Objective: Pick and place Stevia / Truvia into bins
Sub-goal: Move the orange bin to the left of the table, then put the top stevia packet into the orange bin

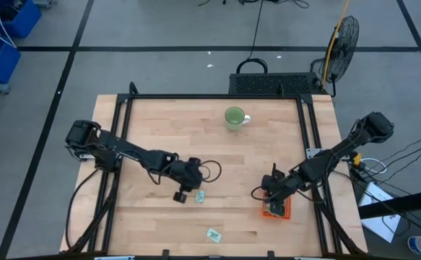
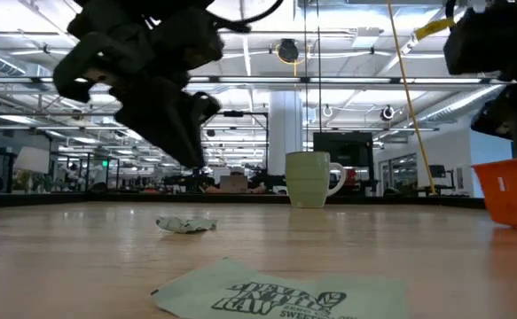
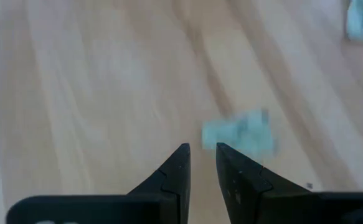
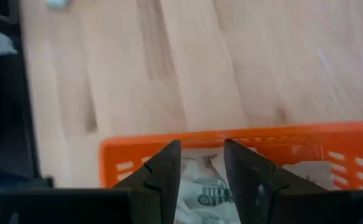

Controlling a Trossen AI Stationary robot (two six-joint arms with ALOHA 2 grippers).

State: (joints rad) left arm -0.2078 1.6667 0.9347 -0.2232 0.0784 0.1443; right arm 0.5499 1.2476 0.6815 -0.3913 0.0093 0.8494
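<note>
A pale green sachet (image 1: 200, 196) lies flat on the table just right of my left gripper (image 1: 185, 191). In the left wrist view that sachet (image 3: 240, 134) sits just past the fingertips of my left gripper (image 3: 201, 149), which is open by a narrow gap and hovers above the wood. It shows crumpled in the low view (image 2: 185, 225). A second sachet (image 1: 213, 234) (image 2: 280, 297) lies near the table's near edge. My right gripper (image 1: 274, 193) (image 4: 200, 149) is open over the orange tray (image 1: 276, 210) (image 4: 306, 146), which holds several sachets (image 4: 203, 186).
A green mug (image 1: 234, 118) (image 2: 311, 179) stands upright toward the far edge, well away from both arms. Bare wood lies between the two grippers. The tray (image 2: 511, 190) sits close to the table's right edge, beside the black frame rail (image 1: 313, 144).
</note>
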